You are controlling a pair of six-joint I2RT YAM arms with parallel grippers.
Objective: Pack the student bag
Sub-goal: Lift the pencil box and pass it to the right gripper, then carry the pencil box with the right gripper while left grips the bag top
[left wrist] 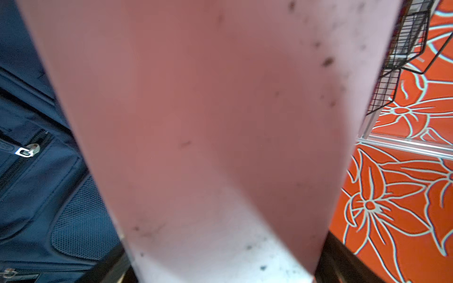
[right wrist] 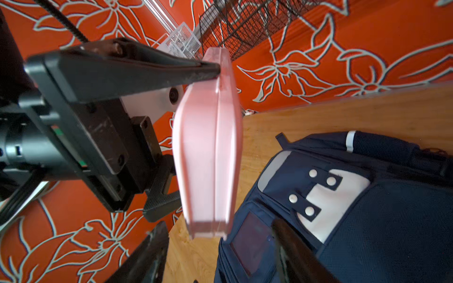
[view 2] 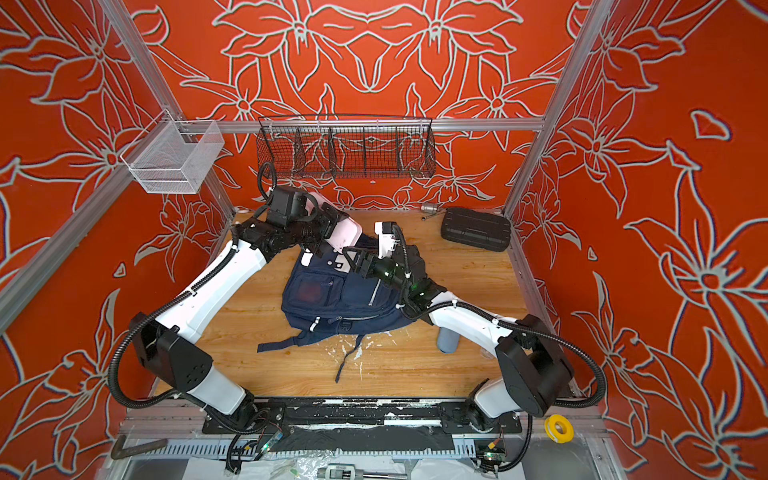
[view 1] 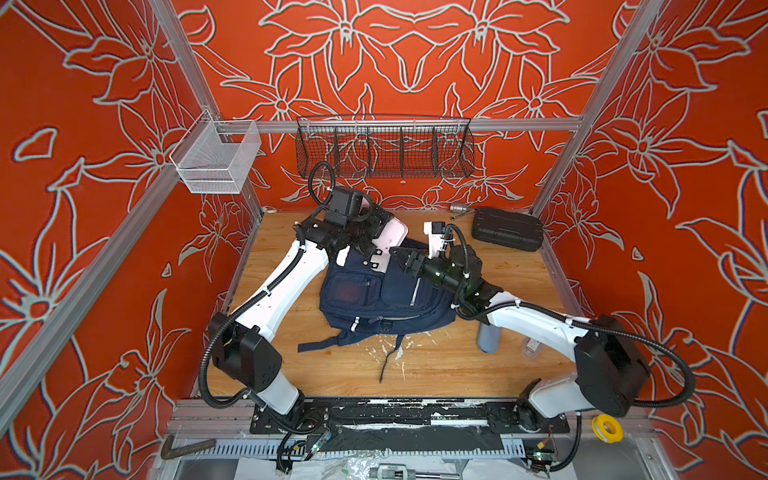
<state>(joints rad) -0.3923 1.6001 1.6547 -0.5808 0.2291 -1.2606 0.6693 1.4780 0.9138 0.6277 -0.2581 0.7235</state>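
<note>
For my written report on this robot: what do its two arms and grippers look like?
The left arm and right arm have white shells, black joints and ribbed black hoses. The left gripper and right gripper are black with flat fingers. The right arm also shows green lights.

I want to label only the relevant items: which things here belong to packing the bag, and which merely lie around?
For the job: navy-blue fabric backpack; flat pink plastic case, clamped in the left gripper.
Lying about, for now: black ribbed hard plastic case; grey cylindrical bottle; yellow tape roll; small metal socket.
</note>
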